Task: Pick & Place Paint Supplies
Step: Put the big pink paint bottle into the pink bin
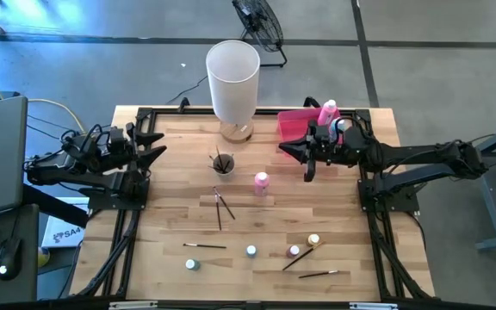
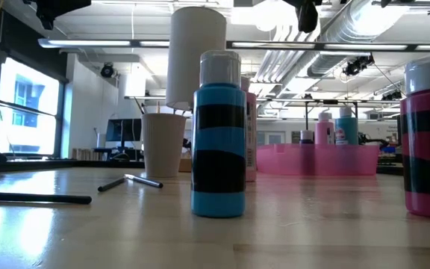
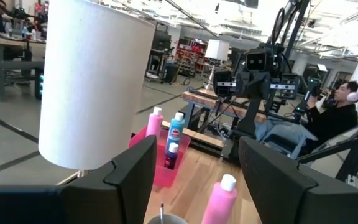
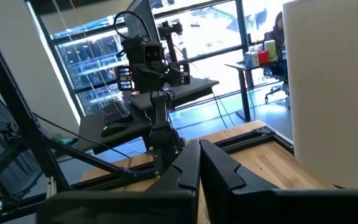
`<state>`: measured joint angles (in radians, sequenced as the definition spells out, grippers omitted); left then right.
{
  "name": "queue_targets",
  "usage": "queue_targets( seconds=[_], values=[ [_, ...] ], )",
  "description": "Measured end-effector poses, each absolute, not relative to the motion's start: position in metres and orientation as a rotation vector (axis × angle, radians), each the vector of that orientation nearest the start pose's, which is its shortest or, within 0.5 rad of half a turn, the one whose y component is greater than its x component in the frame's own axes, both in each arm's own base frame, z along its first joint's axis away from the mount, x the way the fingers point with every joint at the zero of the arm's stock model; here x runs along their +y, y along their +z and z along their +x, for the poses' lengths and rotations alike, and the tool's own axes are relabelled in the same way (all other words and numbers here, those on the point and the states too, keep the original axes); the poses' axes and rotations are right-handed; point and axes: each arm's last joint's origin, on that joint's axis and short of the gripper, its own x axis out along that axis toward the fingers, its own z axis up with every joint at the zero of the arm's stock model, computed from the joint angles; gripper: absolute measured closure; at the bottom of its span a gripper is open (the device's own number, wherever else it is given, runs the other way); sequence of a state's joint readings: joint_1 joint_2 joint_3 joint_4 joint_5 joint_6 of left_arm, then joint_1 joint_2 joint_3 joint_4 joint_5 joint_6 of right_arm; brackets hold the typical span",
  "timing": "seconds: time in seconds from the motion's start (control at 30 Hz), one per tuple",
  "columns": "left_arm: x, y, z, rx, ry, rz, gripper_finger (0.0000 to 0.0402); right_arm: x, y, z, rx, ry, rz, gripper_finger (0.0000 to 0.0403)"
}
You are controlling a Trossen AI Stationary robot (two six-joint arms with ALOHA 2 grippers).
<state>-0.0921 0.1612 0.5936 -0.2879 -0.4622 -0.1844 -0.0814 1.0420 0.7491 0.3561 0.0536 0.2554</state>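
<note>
Both arms hover above the table and hold nothing. My left gripper point(image 1: 151, 146) is open at the left edge; its wrist view point(image 3: 197, 177) looks past the tall white cylinder point(image 3: 95, 81). My right gripper point(image 1: 289, 149) is shut just in front of the pink tray point(image 1: 293, 120), which holds upright bottles point(image 3: 175, 134). A pink bottle point(image 1: 262, 182) stands mid-table beside a cup of brushes point(image 1: 223, 162). Several tiny bottles point(image 1: 251, 251) stand near the front edge, among them a teal one point(image 2: 219, 134) and a pink one point(image 2: 428, 146). Loose paintbrushes point(image 1: 222, 205) lie flat on the wood.
The white cylinder point(image 1: 232, 82) stands at the far edge, left of the tray. More brushes point(image 1: 304, 256) lie among the tiny bottles at the front. A black frame point(image 1: 136, 215) runs along both table sides. A seated person point(image 3: 340, 115) shows beyond the right arm.
</note>
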Motion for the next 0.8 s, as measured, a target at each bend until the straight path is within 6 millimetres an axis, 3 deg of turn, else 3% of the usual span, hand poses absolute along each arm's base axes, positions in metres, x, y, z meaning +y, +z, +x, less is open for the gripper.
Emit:
queue_targets(
  seconds=[0.37,0.67,0.8],
  values=[
    [0.008,0.317,0.050,-0.176,0.360,-0.226,0.0179,-0.019,0.338,0.233,-0.195,-0.095,0.019,0.0401],
    [0.008,0.317,0.050,-0.176,0.360,-0.226,0.0179,-0.024,0.344,0.241,0.030,-0.096,0.056,0.0401],
    [0.008,0.316,0.050,-0.169,0.360,-0.224,0.0179,-0.031,0.333,0.246,0.101,-0.108,0.119,0.0401]
  ],
)
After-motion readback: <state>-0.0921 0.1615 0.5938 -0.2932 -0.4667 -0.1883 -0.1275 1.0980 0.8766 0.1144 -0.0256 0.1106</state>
